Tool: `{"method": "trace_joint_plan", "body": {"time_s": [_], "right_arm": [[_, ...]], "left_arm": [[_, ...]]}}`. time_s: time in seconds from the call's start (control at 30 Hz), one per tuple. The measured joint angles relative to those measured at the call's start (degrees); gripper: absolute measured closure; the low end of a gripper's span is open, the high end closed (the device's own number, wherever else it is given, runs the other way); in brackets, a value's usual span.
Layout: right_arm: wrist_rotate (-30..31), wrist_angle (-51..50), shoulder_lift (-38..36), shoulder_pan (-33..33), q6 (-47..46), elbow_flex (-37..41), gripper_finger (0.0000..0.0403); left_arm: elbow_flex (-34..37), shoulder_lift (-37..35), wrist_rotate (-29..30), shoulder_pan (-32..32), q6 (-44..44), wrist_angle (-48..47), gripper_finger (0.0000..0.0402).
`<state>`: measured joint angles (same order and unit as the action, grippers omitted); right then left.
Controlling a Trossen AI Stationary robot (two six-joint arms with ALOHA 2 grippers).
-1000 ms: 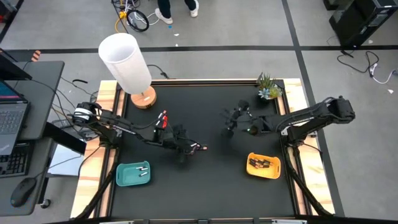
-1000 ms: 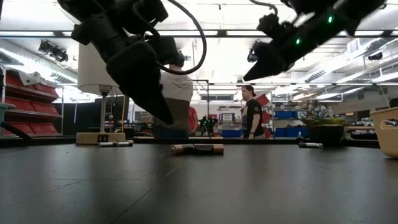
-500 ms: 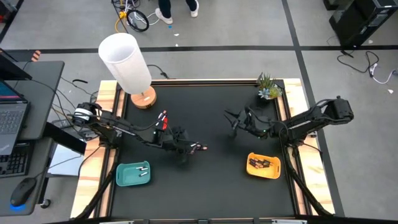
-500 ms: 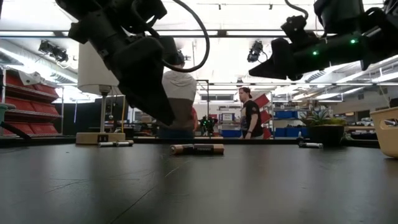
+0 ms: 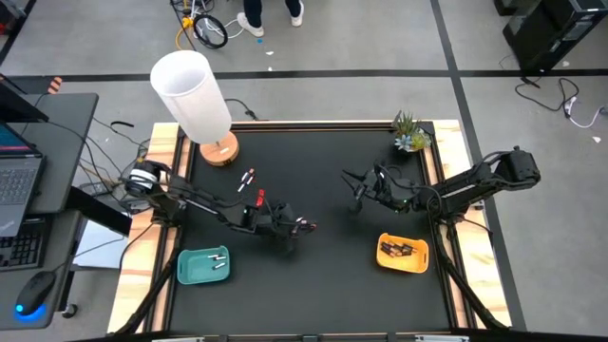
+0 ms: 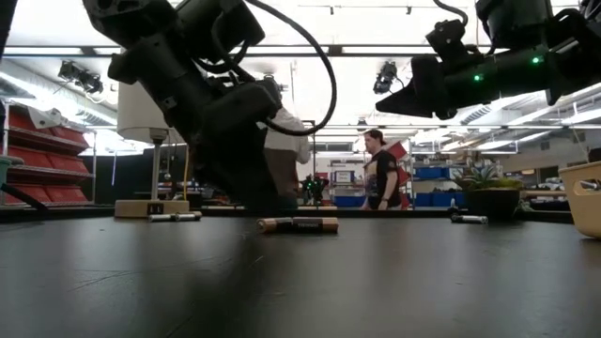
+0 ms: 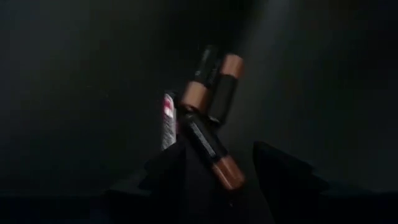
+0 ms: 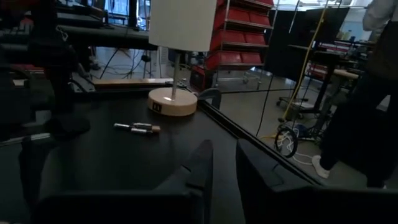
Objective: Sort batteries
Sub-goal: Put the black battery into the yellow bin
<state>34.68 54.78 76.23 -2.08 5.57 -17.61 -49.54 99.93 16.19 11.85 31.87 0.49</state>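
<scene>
Batteries [image 7: 210, 93] lie just ahead of our left gripper [image 7: 236, 163], long axes roughly along reach, fingers apart. Right gripper [image 8: 222, 163] farther off, raised, fingers nearly together, empty.

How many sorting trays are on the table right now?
2: a teal tray at the front left of the table, and an orange tray at its front right. No others seem hidden.

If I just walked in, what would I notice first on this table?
Probably the tall white lamp at the table's far left corner. Next, the left claw low over a little cluster of batteries mid-table, open around them. Then the bright orange tray at the near right and the teal tray at the near left.
</scene>
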Motion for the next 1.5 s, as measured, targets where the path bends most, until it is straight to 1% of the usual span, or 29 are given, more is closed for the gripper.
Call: {"method": "trace_joint_plan", "body": {"time_s": [0.1, 0.33, 0.4, 0.47, 0.53, 0.6, 0.67, 0.7, 0.8, 0.87, 0.97, 1.03, 1.13, 1.23, 1.27, 1.3, 1.4, 1.5], "right_arm": [[0.0, 0.0, 0.0, -0.3, 0.0, 0.0, 0.0345], [0.0, -0.5, 0.0, -0.6, -0.5, 0.0, 0.0346], [0.0, -0.5, 0.0, -0.7, -0.7, 0.0, 0.0348], [0.0, -0.6, 0.0, -0.9, -0.7, 0.0, 0.0349], [0.0, -0.6, 0.0, -0.9, -0.7, 0.0, 0.0349], [-0.1, -0.8, 0.0, -0.9, -0.9, 0.0, 0.0348], [-0.1, -0.8, 0.0, -0.9, -0.9, 0.0, 0.0347], [-0.1, -0.8, 0.0, -0.9, -0.9, 0.0, 0.0347], [-0.2, -0.8, 0.0, -0.9, -0.6, 0.0, 0.0349], [-0.2, -0.9, 0.0, -0.9, -0.2, -0.1, 0.0351], [-0.3, -3.4, 0.0, -0.9, 0.6, -1.6, 0.035], [-3.0, -7.1, 0.0, -0.9, 0.7, -3.6, 0.0348], [-9.9, -17.6, 0.1, -1.1, 0.6, -8.1, 0.0343], [-16.6, -29.5, 0.3, -3.1, 2.0, -12.7, 0.0335], [-18.4, -31.7, 0.5, -4.0, 2.4, -13.8, 0.0331], [-19.5, -33.4, 0.6, -5.1, 2.6, -14.9, 0.0326], [-20.2, -35.7, 0.6, -7.5, 2.8, -17.3, 0.0304], [-20.1, -36.1, 0.5, -9.3, 2.1, -17.9, 0.0273]], "left_arm": [[0.0, 0.8, 2.7, 0.6, 0.8, -0.1, 0.02], [-0.1, 4.7, 3.8, 1.1, 1.8, 1.9, 0.02], [-0.2, 5.3, 4.5, 1.2, 1.7, 2.0, 0.0205], [-0.2, 5.5, 5.2, 1.4, 1.6, 2.0, 0.0221], [-0.2, 5.4, 5.4, 1.5, 1.3, 2.1, 0.0248], [-0.2, 5.3, 5.3, 1.6, 0.2, 1.8, 0.0286], [-0.2, 5.2, 5.2, 1.7, -0.5, 1.8, 0.0332], [-0.2, 5.0, 4.9, 1.7, -1.8, 1.7, 0.0347], [0.0, 3.5, 4.0, 1.7, -5.5, 0.6, 0.0347], [0.2, 1.3, 3.6, 1.8, -7.1, -2.1, 0.0347], [0.2, -3.8, 6.0, 1.7, -8.4, -7.1, 0.0347], [0.2, -7.1, 8.4, 1.5, -9.7, -9.7, 0.0347], [0.2, -11.4, 9.4, 1.5, -13.2, -8.2, 0.0347], [0.0, -13.5, 6.4, 1.2, -20.4, -3.3, 0.0347], [0.0, -13.5, 4.8, 0.8, -22.7, -1.5, 0.0347], [0.0, -13.3, 3.1, 0.2, -24.8, 0.1, 0.0347], [0.0, -11.5, -1.1, -1.6, -29.8, 6.9, 0.0347], [0.0, -8.5, -1.9, -3.1, -33.5, 12.7, 0.0347]]}}
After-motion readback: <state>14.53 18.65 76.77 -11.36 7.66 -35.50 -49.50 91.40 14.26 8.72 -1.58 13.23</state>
